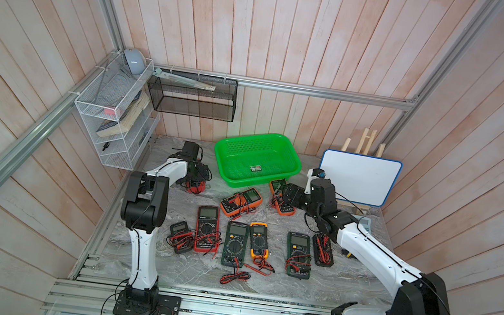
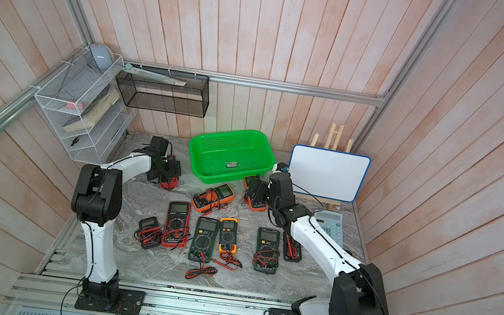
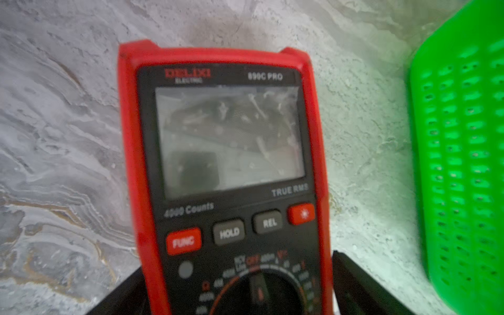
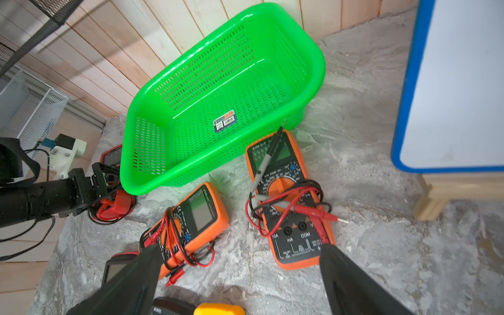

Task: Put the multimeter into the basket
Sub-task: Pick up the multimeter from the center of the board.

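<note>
Straddled red meter (image 3: 223, 136) with left pincer (image 3: 236, 264); couldn't tell if clamped. Held right pincer (image 4: 240, 248) spread. Risked slip, leads (image 4: 109, 211) snagging basket (image 3: 463, 163) alongside.

The red multimeter (image 3: 226, 163) is blurred in the left wrist view and cut off across its dial; whether it is touched by the fingers (image 3: 357, 283) of the left hand (image 3: 236, 268) cannot be told. In both top views it is mostly hidden under that hand. An orange multimeter (image 1: 286, 210) is partly covered by the right hand (image 1: 280, 194). The print on the sticker (image 1: 256, 168) in the basket (image 1: 257, 181) is too small to be read.
</note>
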Robot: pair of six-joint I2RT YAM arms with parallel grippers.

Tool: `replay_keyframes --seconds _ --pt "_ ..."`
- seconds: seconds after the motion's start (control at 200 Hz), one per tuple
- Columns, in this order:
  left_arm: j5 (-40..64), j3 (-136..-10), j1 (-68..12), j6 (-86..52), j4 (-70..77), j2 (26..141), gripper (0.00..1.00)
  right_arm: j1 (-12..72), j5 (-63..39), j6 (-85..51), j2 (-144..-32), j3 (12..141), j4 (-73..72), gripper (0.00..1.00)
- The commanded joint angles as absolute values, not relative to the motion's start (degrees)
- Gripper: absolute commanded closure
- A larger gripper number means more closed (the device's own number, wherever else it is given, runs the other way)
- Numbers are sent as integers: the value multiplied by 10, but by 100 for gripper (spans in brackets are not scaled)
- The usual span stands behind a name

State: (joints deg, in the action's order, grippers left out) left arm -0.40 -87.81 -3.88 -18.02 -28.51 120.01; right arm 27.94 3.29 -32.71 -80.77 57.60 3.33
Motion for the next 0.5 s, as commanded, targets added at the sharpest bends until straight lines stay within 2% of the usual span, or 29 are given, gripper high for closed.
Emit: replay_keyframes --seconds 0.0,0.13,0.215,0.285,0.395,0.495 --pt "-8 -889 -38 -177 -270 1213 8 265 16 -313 -840 625 39 4" --pt "3 -877 -36 -179 -263 1209 30 251 0 -314 -888 686 40 4" --pt "9 -866 -33 -184 -257 1202 52 244 -10 -313 -920 730 46 4" --pt "14 -854 -30 -190 -251 1191 74 242 -12 -311 -946 764 52 4" --pt "18 -837 -26 -195 -246 1168 99 239 -13 -309 -980 807 60 4" --pt "19 -823 -25 -198 -245 1138 100 236 -12 -308 -1006 834 61 4"
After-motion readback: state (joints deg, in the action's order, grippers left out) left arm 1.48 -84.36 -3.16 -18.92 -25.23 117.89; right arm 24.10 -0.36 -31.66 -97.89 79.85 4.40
